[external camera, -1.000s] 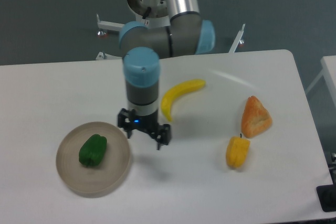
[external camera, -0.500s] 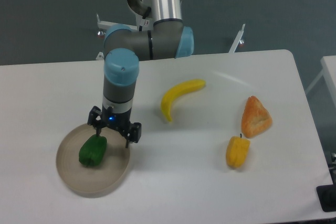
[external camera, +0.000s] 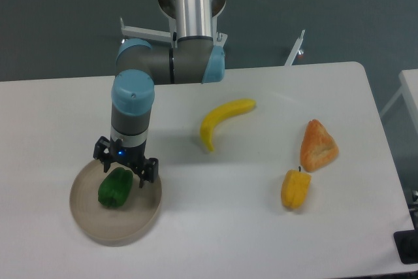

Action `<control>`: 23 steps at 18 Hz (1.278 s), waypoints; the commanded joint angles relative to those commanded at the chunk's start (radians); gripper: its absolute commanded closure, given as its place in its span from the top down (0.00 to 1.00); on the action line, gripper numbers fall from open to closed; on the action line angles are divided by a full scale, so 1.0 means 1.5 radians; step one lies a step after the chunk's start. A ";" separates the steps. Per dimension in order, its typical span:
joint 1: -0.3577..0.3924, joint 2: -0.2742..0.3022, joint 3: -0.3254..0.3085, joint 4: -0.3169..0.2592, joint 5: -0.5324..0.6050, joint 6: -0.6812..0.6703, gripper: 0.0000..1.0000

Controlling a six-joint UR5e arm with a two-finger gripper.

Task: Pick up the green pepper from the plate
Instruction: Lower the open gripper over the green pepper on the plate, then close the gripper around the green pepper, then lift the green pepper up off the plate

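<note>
The bench [external camera: 196, 240] is a plain white slab with rounded corners, its left and near edges cut off by the frame. Behind it lies a dark grey-blue floor, where white metal brackets [external camera: 140, 32] of the arm's mount show at the far edge. A sliver of another white surface [external camera: 409, 89] enters at the right edge, and a dark object [external camera: 406, 247] is cropped at the near right corner; what it is cannot be told.

Toward the near left corner sits the plate [external camera: 91, 223], and the green pepper [external camera: 115, 188] lies on it, just behind its middle. The end effector [external camera: 125, 168] hangs directly over the pepper's far end, its fingers spread to either side; whether they touch the pepper is hard to make out. The wrist hides the plate's far rim.

A banana [external camera: 219, 120] lies near the bench's middle. Toward the right edge a yellow-orange pepper [external camera: 296, 189] lies just beside an orange wedge-shaped item [external camera: 318, 146], possibly touching.
</note>
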 joint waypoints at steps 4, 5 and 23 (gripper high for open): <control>-0.006 -0.015 0.007 0.001 0.000 -0.006 1.00; -0.006 -0.017 0.009 0.002 0.000 -0.006 1.00; 0.002 -0.006 0.032 0.006 0.003 0.001 0.39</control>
